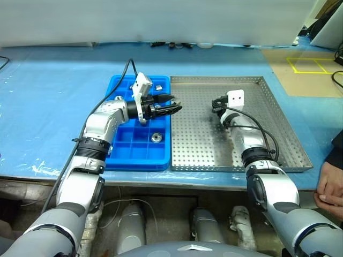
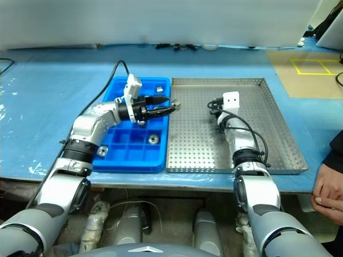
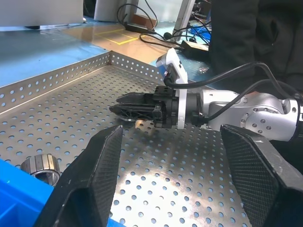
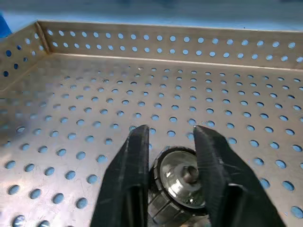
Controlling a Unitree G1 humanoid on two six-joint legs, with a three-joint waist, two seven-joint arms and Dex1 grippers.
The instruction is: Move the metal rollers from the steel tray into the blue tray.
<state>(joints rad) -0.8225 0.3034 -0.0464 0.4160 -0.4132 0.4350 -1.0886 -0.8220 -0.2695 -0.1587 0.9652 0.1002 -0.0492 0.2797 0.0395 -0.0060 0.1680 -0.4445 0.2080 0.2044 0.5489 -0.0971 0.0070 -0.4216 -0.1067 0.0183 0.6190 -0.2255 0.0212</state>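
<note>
Steel first: a large, shallow, grey perforated steel tray [image 1: 284, 134] with low rims, lying just to the right of a bright blue plastic tray [image 1: 134, 155] gridded into small square compartments.

Out on the perforated floor, toward the far half, the right gripper [image 4: 170, 135] reaching level. Black fingers [image 4: 135, 161] pressed against both sides of a small shiny silver metal roller [image 4: 182, 182] with a dark centre hole. Clamped on it by the look of things, the roller apparently resting on the tray floor.

Left gripper [image 1: 172, 104] hovering over the seam between the two trays, pointing across toward the right arm, fingers spread wide and holding nothing. Close beneath it, at the steel tray's edge next to the blue plastic, a second roller [image 3: 40, 168] lying loose.

Already in the blue tray: one roller [image 1: 156, 137] in a near compartment, a small silver metal piece [image 1: 158, 85] in a far one.

Step in hand, judging from this: pick-up of one roller by the right arm, grasp made, lift not yet begun. Task partway, with at least two rollers left on steel.

Next move:
- Lift straight up, clear of the floor and the low rim.
- Carry leftward to the blue tray, or pass across to the open left gripper; hard to say which.
- Keep a firm, centred pinch, since a smooth round part probably rolls or squirts out under an off-centre squeeze.
- Choose an empty compartment and release low, to avoid a bounce.
</note>
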